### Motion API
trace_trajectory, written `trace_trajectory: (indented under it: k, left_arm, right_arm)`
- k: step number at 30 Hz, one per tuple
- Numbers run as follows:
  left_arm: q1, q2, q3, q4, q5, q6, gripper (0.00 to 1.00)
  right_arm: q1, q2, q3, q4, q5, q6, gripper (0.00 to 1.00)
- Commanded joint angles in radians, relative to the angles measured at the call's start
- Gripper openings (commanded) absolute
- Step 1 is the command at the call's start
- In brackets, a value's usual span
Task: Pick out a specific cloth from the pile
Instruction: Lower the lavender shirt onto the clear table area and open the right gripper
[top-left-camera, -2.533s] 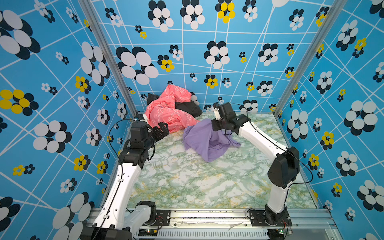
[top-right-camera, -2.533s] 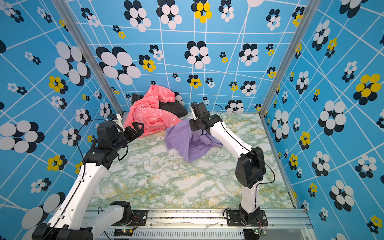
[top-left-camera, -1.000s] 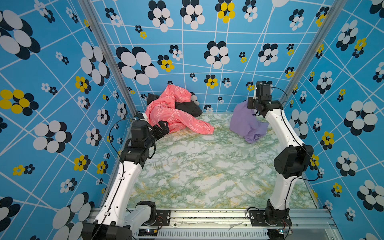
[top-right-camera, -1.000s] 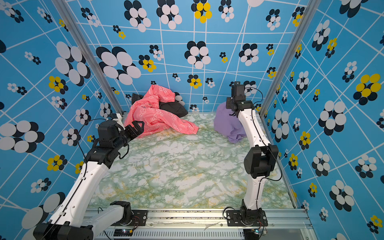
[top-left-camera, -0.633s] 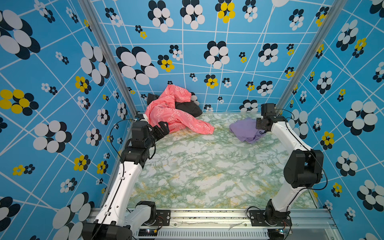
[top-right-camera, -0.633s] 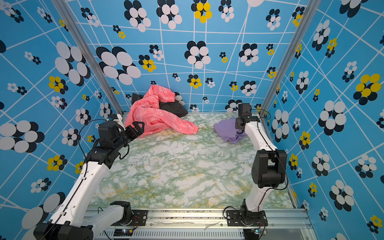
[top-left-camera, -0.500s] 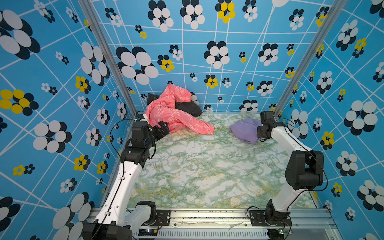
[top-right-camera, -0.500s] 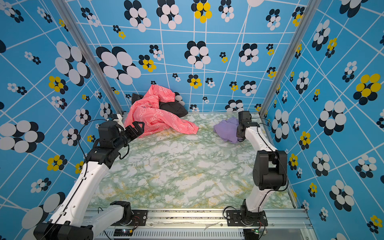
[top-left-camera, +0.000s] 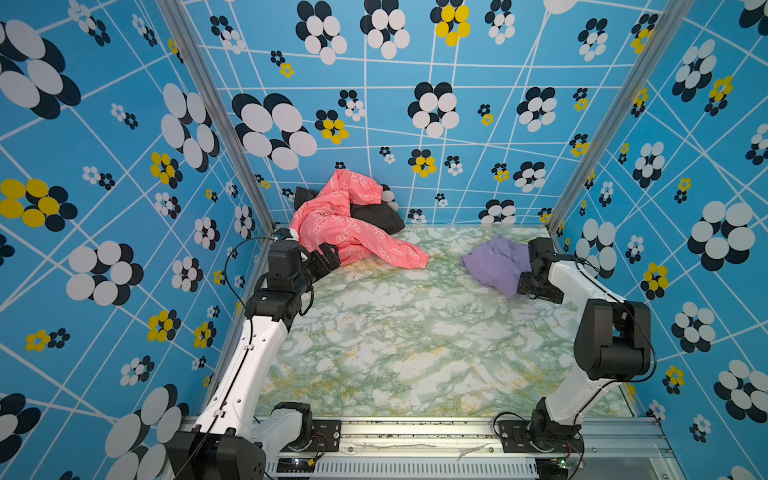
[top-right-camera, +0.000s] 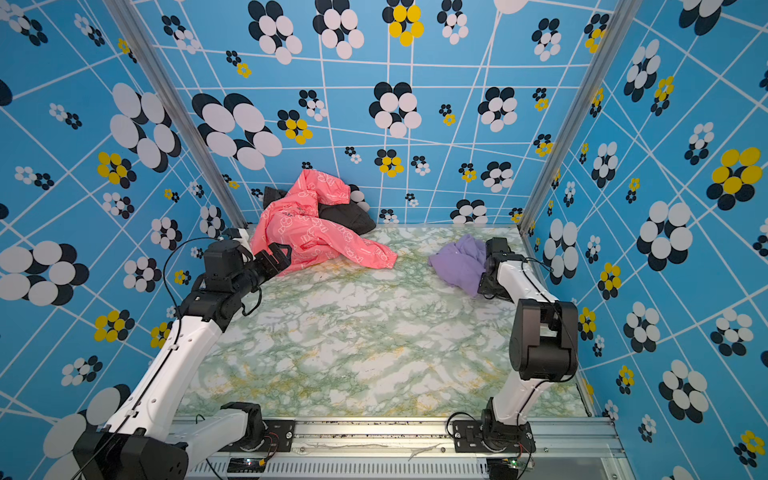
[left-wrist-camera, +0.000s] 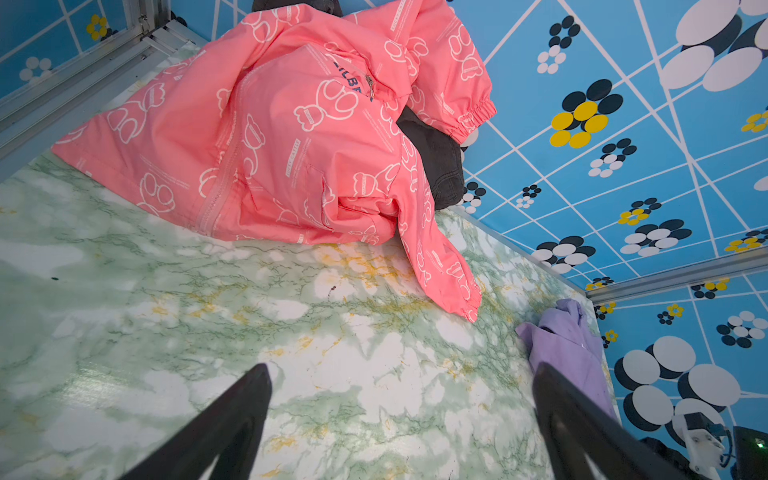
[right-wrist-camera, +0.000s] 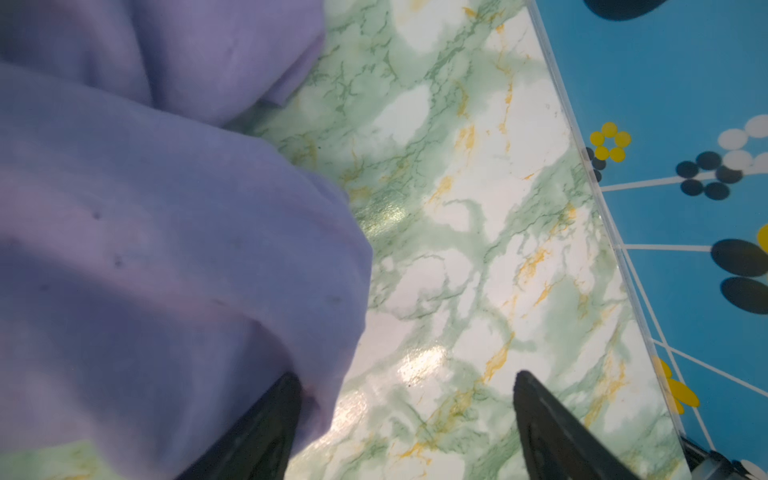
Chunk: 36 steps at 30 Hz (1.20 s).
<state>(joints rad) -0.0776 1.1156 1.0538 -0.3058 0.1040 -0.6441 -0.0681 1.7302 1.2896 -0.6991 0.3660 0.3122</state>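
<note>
Low, right claw (right-wrist-camera: 405, 376) splayed against cloth (right-wrist-camera: 166, 228)

Left fingers (left-wrist-camera: 237, 415) and right fingers (right-wrist-camera: 544, 428) both spread wide.

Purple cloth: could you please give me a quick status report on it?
Left jaws open beside the pile. Right jaws open at the purple cloth. Cloth lies on the table, apart from the pile. Nothing blocking.

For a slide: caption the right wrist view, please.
Open right gripper at the edge of the lavender cloth on the marbled table.
</note>
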Motion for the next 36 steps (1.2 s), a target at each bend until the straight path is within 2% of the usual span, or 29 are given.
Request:
trace_trajectory:
  k: [1, 7, 12, 16, 19, 23, 30, 36]
  left_arm:
    - [0.007, 0.010, 0.005, 0.029, -0.019, 0.000, 0.99]
    - [0.007, 0.027, 0.012, 0.040, -0.019, 0.002, 0.99]
    - [0.007, 0.036, 0.018, 0.047, -0.020, 0.003, 0.99]
    - [0.007, 0.038, 0.018, 0.051, -0.016, 0.004, 0.99]
    - [0.007, 0.036, 0.018, 0.051, -0.014, 0.006, 0.99]
    - [0.007, 0.026, 0.013, 0.047, -0.016, 0.008, 0.99]
    - [0.007, -0.010, -0.006, 0.032, -0.031, 0.006, 0.99]
    - [0.008, -0.048, -0.026, 0.013, -0.047, 0.013, 0.99]
  right_arm:
    - [0.012, -0.090, 0.055, 0.032, -0.016, 0.032, 0.85]
    - [0.042, -0.113, 0.130, 0.056, -0.011, -0.017, 0.88]
    - [0.084, -0.082, 0.163, 0.134, -0.132, -0.096, 0.88]
    - [0.127, 0.010, 0.234, 0.142, -0.254, -0.132, 0.88]
    - [0.132, 0.095, 0.294, 0.116, -0.288, -0.118, 0.88]
    - [0.132, 0.225, 0.414, 0.037, -0.281, -0.114, 0.88]
    - [0.131, 0.405, 0.529, -0.079, -0.268, -0.090, 0.87]
    - [0.130, 0.524, 0.554, -0.166, -0.291, -0.067, 0.85]
